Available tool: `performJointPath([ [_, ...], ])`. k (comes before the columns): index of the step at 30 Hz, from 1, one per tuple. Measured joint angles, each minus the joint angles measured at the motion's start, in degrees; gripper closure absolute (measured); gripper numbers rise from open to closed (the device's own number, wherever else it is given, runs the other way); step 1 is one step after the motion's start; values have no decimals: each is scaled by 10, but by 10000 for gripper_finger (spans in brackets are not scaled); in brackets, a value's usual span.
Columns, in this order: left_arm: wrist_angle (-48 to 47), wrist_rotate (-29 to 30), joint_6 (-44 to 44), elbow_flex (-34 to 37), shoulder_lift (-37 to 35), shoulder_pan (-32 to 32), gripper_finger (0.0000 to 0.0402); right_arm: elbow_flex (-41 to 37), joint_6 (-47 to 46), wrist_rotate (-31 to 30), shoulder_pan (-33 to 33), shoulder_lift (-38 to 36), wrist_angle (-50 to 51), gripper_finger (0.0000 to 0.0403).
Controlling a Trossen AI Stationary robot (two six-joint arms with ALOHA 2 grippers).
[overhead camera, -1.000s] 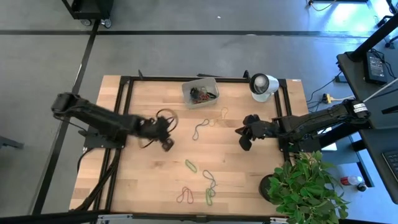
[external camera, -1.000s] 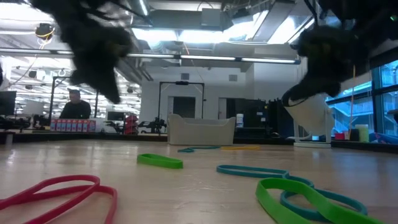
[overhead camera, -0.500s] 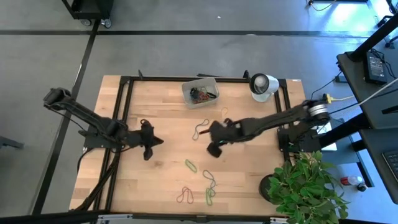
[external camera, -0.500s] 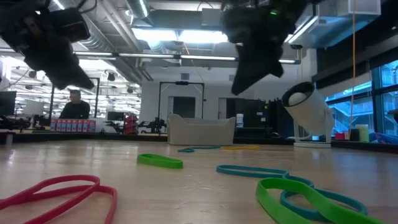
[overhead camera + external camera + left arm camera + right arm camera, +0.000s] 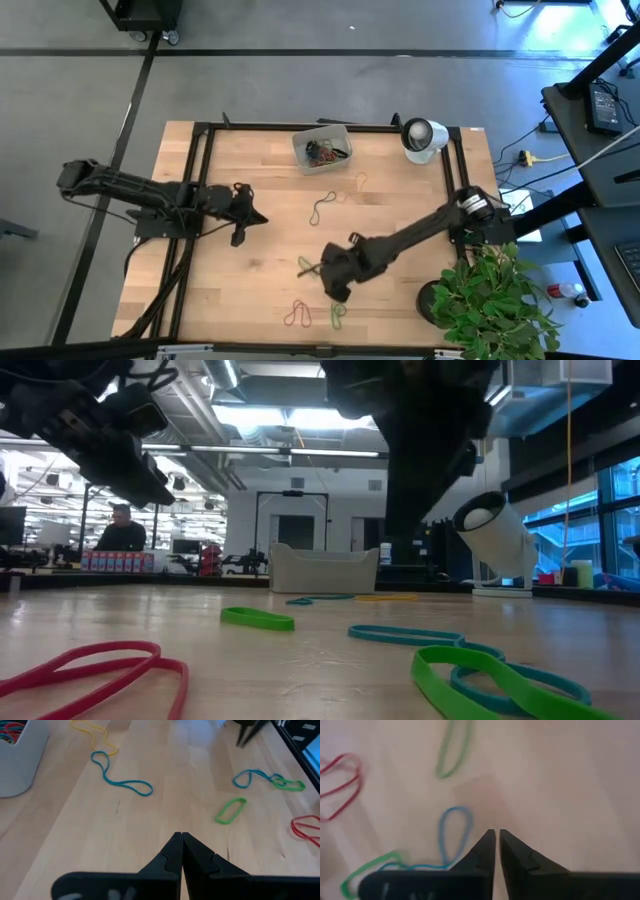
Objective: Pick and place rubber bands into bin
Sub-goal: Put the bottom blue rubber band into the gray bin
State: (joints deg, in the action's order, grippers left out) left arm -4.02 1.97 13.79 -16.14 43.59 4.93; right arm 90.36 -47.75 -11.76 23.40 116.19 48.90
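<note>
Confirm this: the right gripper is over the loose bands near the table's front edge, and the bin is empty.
Not quite: the bin is not empty; the high view shows a tangle of bands inside. The right gripper is indeed over the loose bands near the front edge.

The table (image 5: 260, 190) is pale blond wood with a black frame. The bin (image 5: 322, 147) is translucent greyish-white, holding dark, mixed-colour rubber bands (image 5: 326, 152). Loose bands lie in green (image 5: 230, 809), teal-blue (image 5: 121, 773), yellow (image 5: 93, 730) and red (image 5: 95, 668). Both arms are black.
</note>
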Motion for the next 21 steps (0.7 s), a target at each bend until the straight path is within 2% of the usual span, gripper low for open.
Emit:
performJointPath([
  [4, 0, -32, -10, 0, 0, -30, 400, 0, 0, 0, 22, 20, -42, 338],
  [10, -5, -29, -11, 0, 0, -37, 400, 0, -3, -1, 28, 68, -75, 282],
  [13, -5, -27, -11, 0, 0, -37, 400, 0, -17, -1, 28, 89, -67, 272],
  [16, -5, -27, -11, 0, 0, -37, 400, 4, -43, -3, 27, 99, -55, 292],
  [20, -5, -26, -11, 0, 0, -37, 400, 3, -61, 1, 26, 99, -49, 379],
  [21, -5, -26, -11, 0, 0, -37, 400, 2, -63, 1, 26, 95, -50, 389],
])
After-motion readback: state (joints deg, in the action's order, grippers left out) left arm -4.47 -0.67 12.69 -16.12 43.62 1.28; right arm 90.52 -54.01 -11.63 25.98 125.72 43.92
